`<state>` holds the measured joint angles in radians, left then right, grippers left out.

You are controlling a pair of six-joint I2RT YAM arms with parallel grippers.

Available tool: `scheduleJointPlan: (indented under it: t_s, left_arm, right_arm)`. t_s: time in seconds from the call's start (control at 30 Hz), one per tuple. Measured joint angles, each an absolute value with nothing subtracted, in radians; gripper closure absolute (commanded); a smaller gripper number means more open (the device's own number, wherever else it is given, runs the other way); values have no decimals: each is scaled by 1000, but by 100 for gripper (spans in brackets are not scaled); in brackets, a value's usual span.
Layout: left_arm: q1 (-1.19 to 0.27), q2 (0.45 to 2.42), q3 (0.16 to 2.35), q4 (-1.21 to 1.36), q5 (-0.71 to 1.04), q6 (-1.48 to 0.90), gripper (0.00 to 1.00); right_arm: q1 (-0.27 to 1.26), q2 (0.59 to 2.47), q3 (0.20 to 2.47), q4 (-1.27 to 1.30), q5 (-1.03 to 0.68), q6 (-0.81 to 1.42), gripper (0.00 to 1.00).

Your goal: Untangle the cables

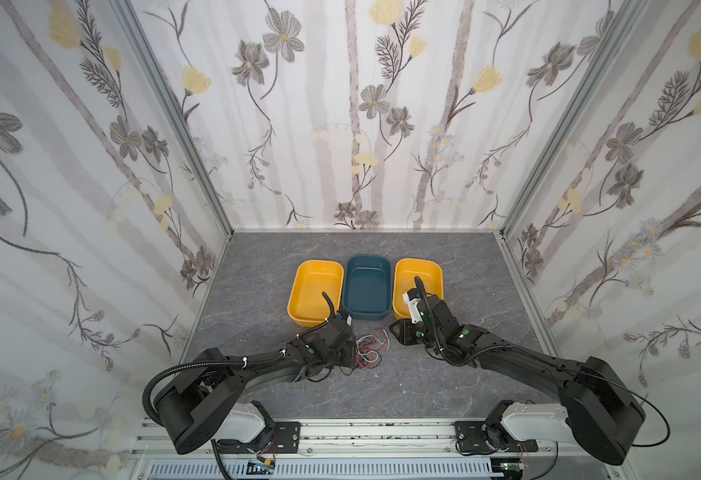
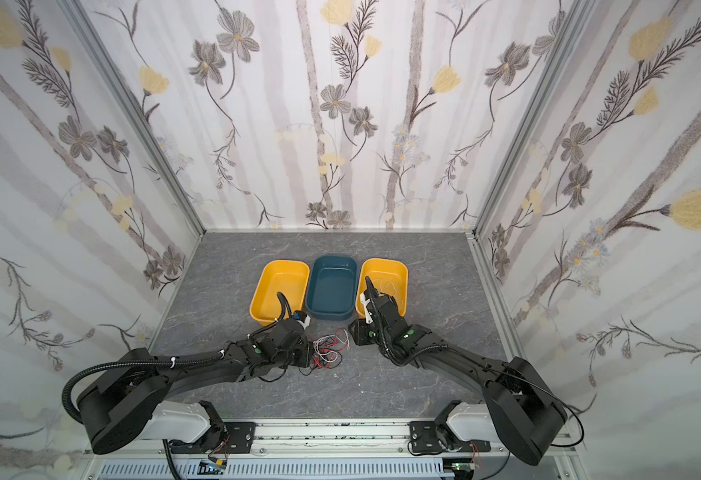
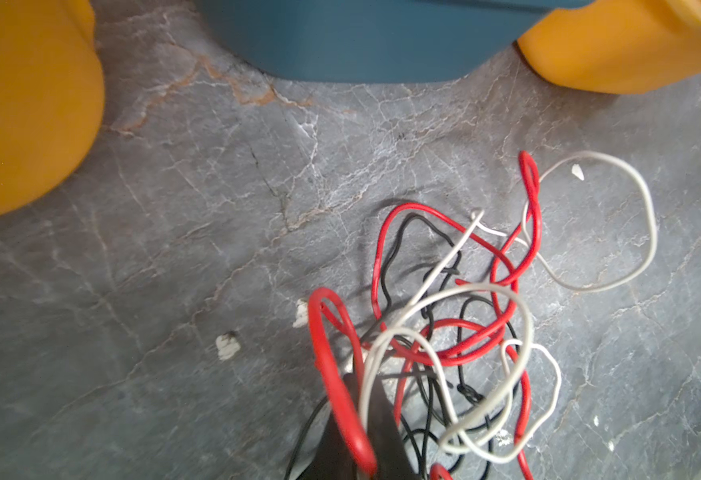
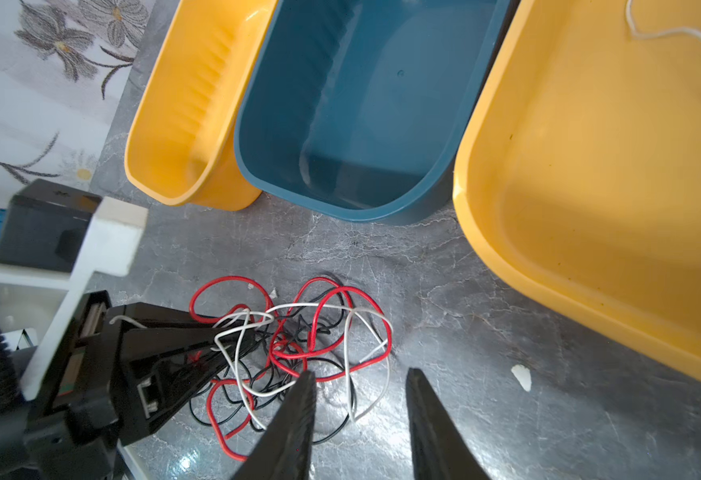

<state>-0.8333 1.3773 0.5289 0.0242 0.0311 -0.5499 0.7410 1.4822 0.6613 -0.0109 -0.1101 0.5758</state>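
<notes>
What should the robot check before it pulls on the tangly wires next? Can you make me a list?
1. Grip: left claw shut on the tangle of thin red, black and white wires: ok.
2. Only one wire pinched: cannot tell.
3. Helper ready: right claw open at the tangle's edge, gripping nothing: ok.
4. Wires apart: not ok, one knot.
5. Middle free: rounded blue plastic tub empty: ok.
6. Room left: yellow plastic tub near the right claw has space, with a white wire inside: ok.
</notes>
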Motion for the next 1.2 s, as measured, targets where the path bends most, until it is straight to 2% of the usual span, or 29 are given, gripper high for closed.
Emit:
scheduleJointPlan:
  t_s: [0.2,0.47,0.7,0.93,1.03,1.2]
  left_arm:
    - [-833,1378,529,27,31,-550,92]
    - [-833,1377,528,27,31,-550,90]
    - [-831,1369,520,25,32,-550,64]
    - [-819,1335,506,10,45,-550,52]
    - [-809,1321,486,11,60,-556,53]
    - [-797,1345,471,19,82,-569,64]
  right_arm:
    - [765,1586,662,0,-130,591,65]
    - [765,1648,663,25,-121,602,94]
    - [766,1567,663,-6,-50,598,99]
    - [766,1482,669,-48,-5,572,99]
    - [766,1466,669,-50,-6,572,99]
    - [766,1417,677,-63,-25,572,99]
